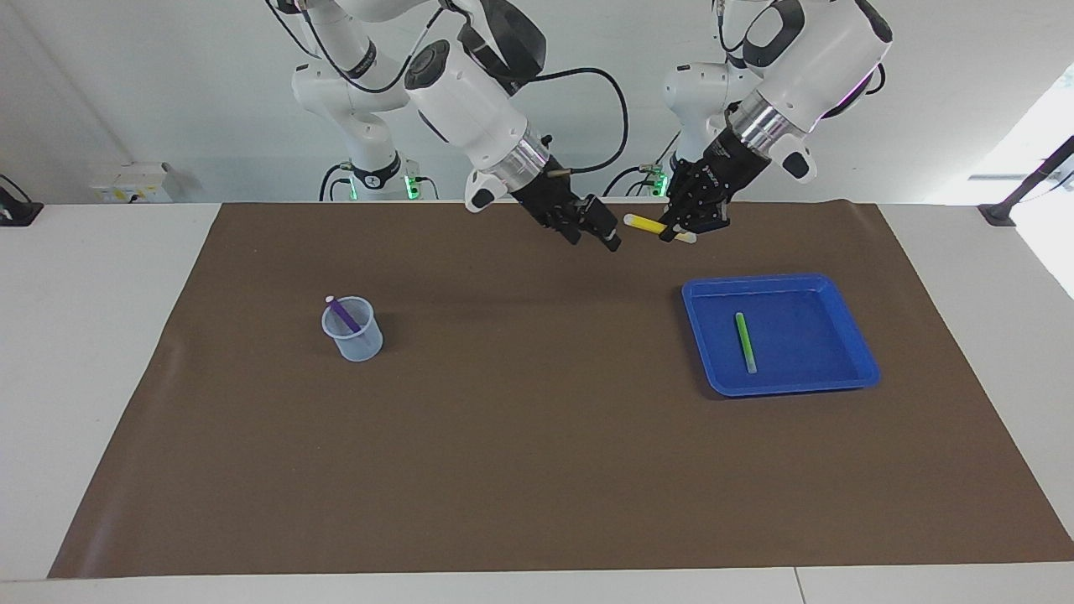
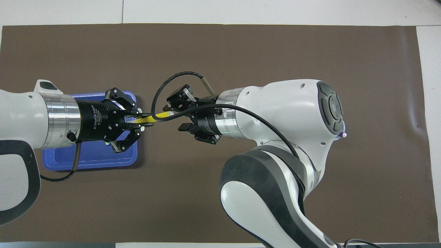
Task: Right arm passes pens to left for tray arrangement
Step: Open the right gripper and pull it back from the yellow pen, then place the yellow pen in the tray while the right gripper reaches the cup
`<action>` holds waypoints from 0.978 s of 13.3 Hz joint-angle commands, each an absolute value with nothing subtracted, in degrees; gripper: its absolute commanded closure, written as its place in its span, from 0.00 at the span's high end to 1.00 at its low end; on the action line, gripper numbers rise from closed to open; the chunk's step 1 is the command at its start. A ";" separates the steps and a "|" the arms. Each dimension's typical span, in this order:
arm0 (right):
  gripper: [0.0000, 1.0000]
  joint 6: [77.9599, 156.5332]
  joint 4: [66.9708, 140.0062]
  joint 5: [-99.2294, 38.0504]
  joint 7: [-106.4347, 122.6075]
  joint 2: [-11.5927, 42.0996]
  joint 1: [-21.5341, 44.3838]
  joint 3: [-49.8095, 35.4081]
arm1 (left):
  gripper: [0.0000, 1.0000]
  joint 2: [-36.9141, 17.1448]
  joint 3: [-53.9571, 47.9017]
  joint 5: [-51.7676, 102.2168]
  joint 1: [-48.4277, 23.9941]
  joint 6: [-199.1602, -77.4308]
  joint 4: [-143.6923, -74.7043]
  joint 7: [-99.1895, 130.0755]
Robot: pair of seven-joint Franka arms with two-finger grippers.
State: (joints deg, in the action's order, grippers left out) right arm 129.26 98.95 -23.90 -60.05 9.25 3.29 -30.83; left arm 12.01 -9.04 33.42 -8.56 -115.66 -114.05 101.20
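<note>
My left gripper [image 1: 676,230] [image 2: 140,119] is shut on the yellow pen [image 1: 648,224] [image 2: 150,118], held level in the air over the mat beside the blue tray [image 1: 780,282] [image 2: 89,162]. My right gripper [image 1: 596,241] [image 2: 180,113] hangs at the pen's free whitish end, its fingers spread open on either side of it and nothing gripped. The green pen [image 1: 745,342] lies in the tray. The purple pen [image 1: 343,315] [image 2: 342,135] leans in a small translucent cup [image 1: 359,342] toward the right arm's end of the mat. In the overhead view the right arm hides that cup.
A brown mat [image 1: 537,470] [image 2: 220,51] covers most of the white table. The white bases of my two arms, with green lights [image 1: 377,172], stand at the robots' edge of the table.
</note>
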 commanded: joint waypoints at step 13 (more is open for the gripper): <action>1.00 117.85 118.45 -7.12 -8.98 -3.15 2.72 -3.53 | 0.00 5.74 -8.61 19.28 9.75 -106.78 -117.87 26.33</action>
